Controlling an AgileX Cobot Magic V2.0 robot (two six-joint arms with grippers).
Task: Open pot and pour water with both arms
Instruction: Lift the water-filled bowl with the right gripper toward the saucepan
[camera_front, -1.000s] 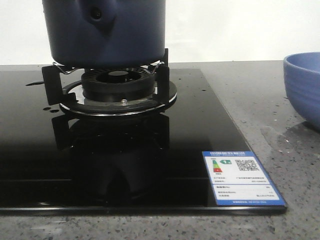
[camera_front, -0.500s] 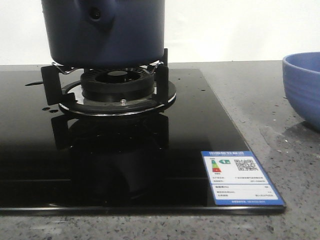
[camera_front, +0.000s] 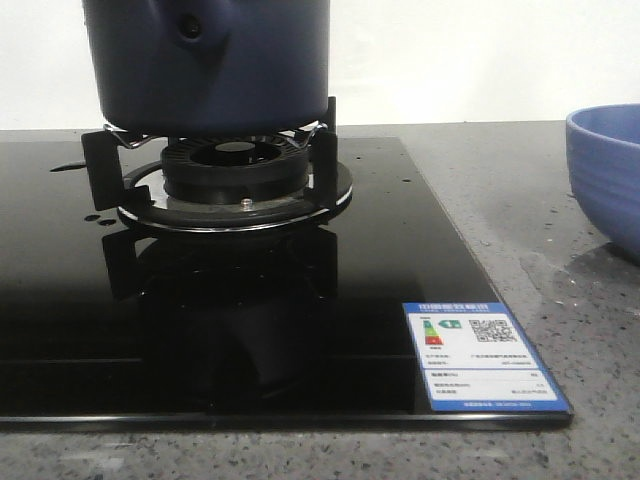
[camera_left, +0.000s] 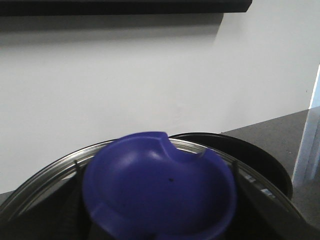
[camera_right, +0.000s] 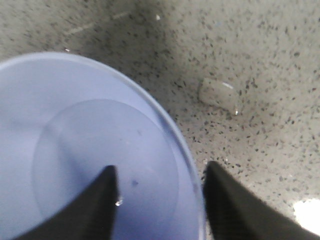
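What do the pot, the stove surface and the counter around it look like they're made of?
Pot: probably enamelled or coated metal; navy, matte, with only soft highlights.
Stove surface: most likely black glass; it mirrors the burner sharply.
Counter: looks like grey speckled stone or composite, smooth with a slight sheen.

Right gripper (camera_right: 159, 200): two dark, matte, tapered fingers (camera_right: 92, 207).

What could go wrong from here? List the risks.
1. The right gripper straddles the thin rim of the bowl, open; a pinch there could slip or tip it.
2. The wet patch beside the bowl could let it slide.
3. The pot rests on narrow burner prongs; a nudge might shift it.
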